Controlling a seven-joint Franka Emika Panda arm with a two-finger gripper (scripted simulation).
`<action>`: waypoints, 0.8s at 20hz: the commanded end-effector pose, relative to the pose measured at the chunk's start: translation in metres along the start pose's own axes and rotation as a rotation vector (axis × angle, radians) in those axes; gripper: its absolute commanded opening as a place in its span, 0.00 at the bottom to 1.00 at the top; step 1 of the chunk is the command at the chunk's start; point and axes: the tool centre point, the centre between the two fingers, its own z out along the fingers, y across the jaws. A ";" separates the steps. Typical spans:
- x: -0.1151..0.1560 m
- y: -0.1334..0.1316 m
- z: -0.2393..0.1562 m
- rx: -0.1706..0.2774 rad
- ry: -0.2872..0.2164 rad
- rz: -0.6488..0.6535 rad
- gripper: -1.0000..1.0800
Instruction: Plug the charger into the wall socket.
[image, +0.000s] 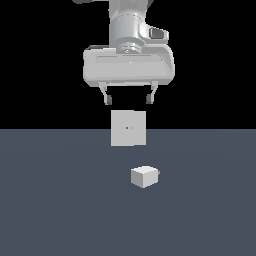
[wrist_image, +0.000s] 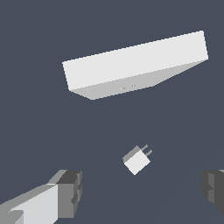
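Note:
The charger (image: 144, 176) is a small white block lying on the dark grey floor, in front of the wall socket. In the wrist view the charger (wrist_image: 137, 160) shows two short prongs at one end. The wall socket (image: 128, 128) is an upright light-grey square plate with a tiny orange dot at its centre; it also shows in the wrist view (wrist_image: 135, 61) as a slab seen from above. My gripper (image: 128, 99) hangs high above both, open and empty, its fingers (wrist_image: 68, 192) spread wide.
The dark grey floor (image: 60, 200) stretches flat around the two objects, with a black background behind it. Nothing else stands in view.

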 end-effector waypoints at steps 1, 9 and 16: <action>0.000 0.000 0.000 0.000 0.000 0.000 0.96; -0.003 0.002 0.004 -0.005 0.017 0.040 0.96; -0.009 0.007 0.015 -0.016 0.057 0.138 0.96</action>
